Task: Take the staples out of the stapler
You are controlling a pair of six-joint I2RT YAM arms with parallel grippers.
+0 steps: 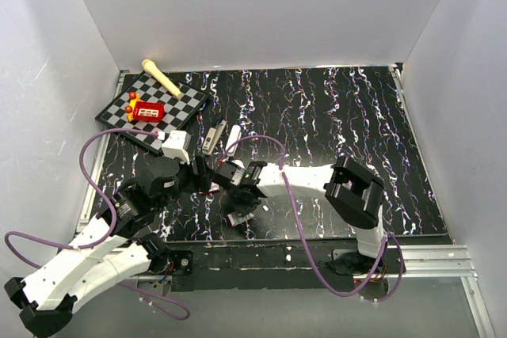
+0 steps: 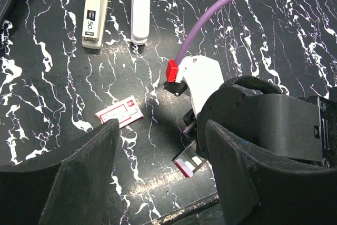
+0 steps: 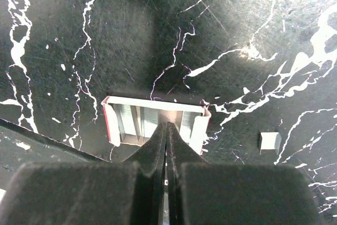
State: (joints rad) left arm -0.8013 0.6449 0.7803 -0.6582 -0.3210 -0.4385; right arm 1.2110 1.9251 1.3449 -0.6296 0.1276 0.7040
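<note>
The stapler (image 2: 96, 17) (image 1: 211, 137), slim silver and dark grey, lies flat on the black marbled table, clear of both grippers. My left gripper (image 2: 163, 183) (image 1: 198, 178) hovers open over bare table with nothing between its fingers. My right gripper (image 3: 167, 128) (image 1: 236, 213) is shut, its tips over a small open red-edged tray (image 3: 126, 122) (image 2: 188, 160) of silvery strips near the table's front edge. A tiny pale grey strip, the staples (image 3: 269, 142), lies loose on the table to the right of that tray.
A white rounded stick (image 2: 139, 11) lies beside the stapler. A small red-and-white box (image 2: 119, 113) sits near my left finger. A chessboard (image 1: 178, 108) with a red toy (image 1: 147, 111) and a wooden peg (image 1: 162, 77) is at the back left. The right arm's purple cable (image 2: 237, 9) arches overhead.
</note>
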